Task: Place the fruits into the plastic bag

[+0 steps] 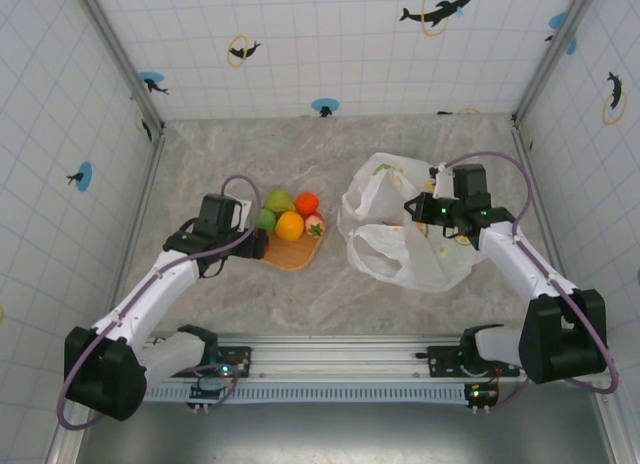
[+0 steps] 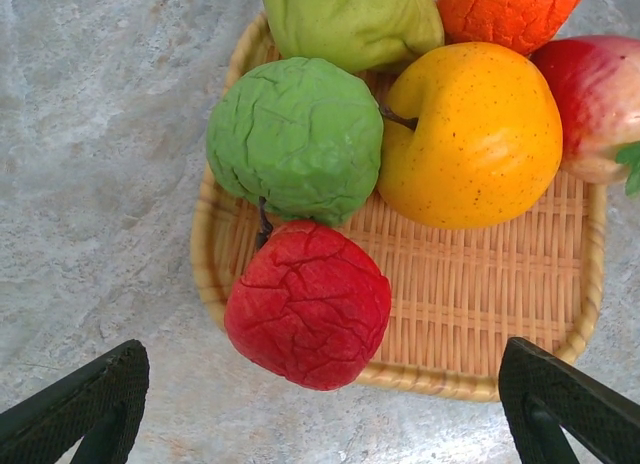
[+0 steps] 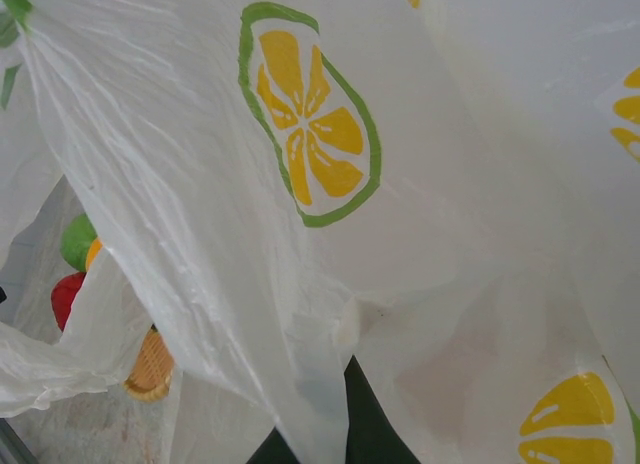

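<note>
Several toy fruits lie on a tan woven mat (image 2: 480, 294): a crinkled red one (image 2: 308, 304) at its near rim, a green one (image 2: 295, 139), a yellow-orange one (image 2: 470, 134), a yellow-green pear shape (image 2: 350, 19), an orange one (image 2: 510, 9) and a red-pink one (image 2: 600, 104). My left gripper (image 2: 320, 419) (image 1: 252, 242) is open, its fingers standing wide on either side just short of the red fruit. The plastic bag (image 1: 410, 239) with lemon prints lies right of the mat. My right gripper (image 3: 345, 394) (image 1: 413, 211) is shut on a fold of the bag (image 3: 420, 184), holding its top edge up.
The woven mat (image 1: 297, 252) sits at the table's centre-left on a marble-pattern surface. Through a gap under the bag film I see a green fruit (image 3: 77, 239), a red fruit (image 3: 65, 296) and the mat's rim (image 3: 150, 369). Tiled walls enclose the table.
</note>
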You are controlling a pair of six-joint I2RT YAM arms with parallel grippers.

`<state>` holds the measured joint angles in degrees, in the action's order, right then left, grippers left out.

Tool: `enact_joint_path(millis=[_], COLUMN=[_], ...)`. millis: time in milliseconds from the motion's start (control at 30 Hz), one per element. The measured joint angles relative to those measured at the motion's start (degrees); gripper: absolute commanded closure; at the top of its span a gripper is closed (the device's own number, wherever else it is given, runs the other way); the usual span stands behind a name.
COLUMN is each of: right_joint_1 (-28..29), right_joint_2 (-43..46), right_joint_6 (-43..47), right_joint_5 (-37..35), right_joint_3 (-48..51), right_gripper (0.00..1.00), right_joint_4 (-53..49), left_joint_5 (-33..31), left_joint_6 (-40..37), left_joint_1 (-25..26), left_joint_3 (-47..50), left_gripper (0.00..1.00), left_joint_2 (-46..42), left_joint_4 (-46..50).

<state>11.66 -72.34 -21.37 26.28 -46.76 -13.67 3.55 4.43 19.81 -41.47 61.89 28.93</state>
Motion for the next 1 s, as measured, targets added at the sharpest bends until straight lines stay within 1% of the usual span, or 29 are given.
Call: enact_joint_path(millis=[233,633,1000], right_joint_1=[0.02,0.5,0.72], right_joint_2=[0.72,0.72,0.55], right_joint_6=[-0.02,0.07,0.63], right_joint_5=[-0.74,-0.87,-0.87], right_joint_3=[0.0,0.0,0.0], right_gripper=[1.0,1.0,1.0], right_joint_4=[-0.02,0.0,0.0], left_joint_5=[-1.16,-1.88,-1.07], left_joint_6=[-1.9,-6.71,-8.35], left_joint_1=[-0.09,-1.33,-1.88], left_joint_3=[3.61,5.84,6.19], left_gripper=[0.08,0.06,0.05], left_joint_2=[-1.29,-2.23,0.74], left_joint_4=[-2.56,-5.99,-6.25])
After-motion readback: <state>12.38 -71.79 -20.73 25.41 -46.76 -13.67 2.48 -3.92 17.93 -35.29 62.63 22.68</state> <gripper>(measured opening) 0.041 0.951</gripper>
